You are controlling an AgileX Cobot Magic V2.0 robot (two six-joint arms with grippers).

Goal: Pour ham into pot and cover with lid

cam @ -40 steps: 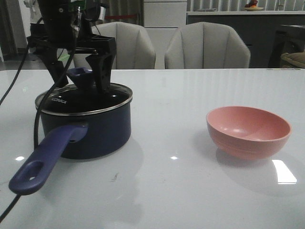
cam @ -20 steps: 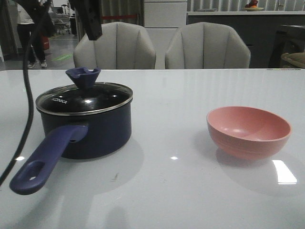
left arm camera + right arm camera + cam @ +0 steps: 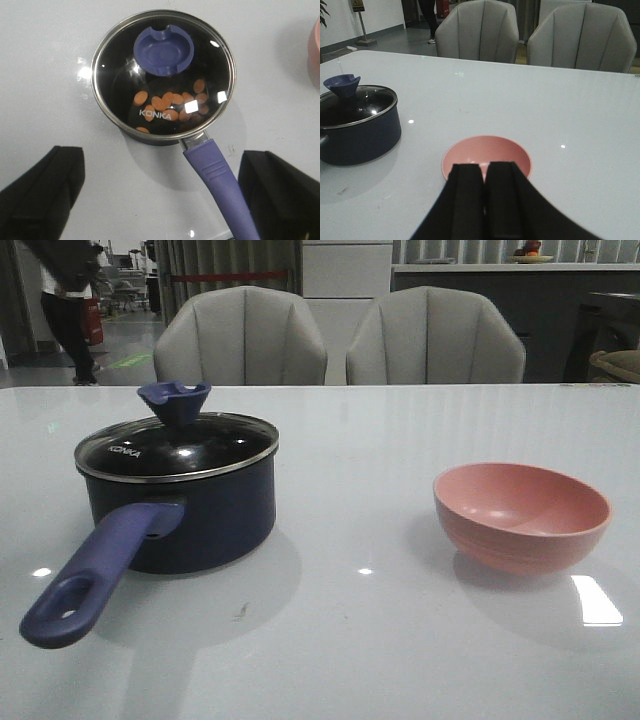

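The dark navy pot (image 3: pixel 190 515) stands at the table's left with its purple-blue handle (image 3: pixel 95 575) toward the front. The glass lid (image 3: pixel 178 448) with its blue knob (image 3: pixel 174 400) sits on it. In the left wrist view the lid (image 3: pixel 162 75) shows several orange-pink ham slices (image 3: pixel 172 100) inside the pot. My left gripper (image 3: pixel 160 200) is open and empty, high above the pot, at the top edge of the front view. My right gripper (image 3: pixel 484 172) is shut and empty, well back from the pink bowl (image 3: pixel 487 155).
The pink bowl (image 3: pixel 521 513) stands empty at the table's right. Two grey chairs (image 3: pixel 340 335) stand behind the far table edge. A person (image 3: pixel 70 300) stands at the far left background.
My left arm has let go of the lid's knob and risen up to the top edge of the front view. The lid stays on the pot.
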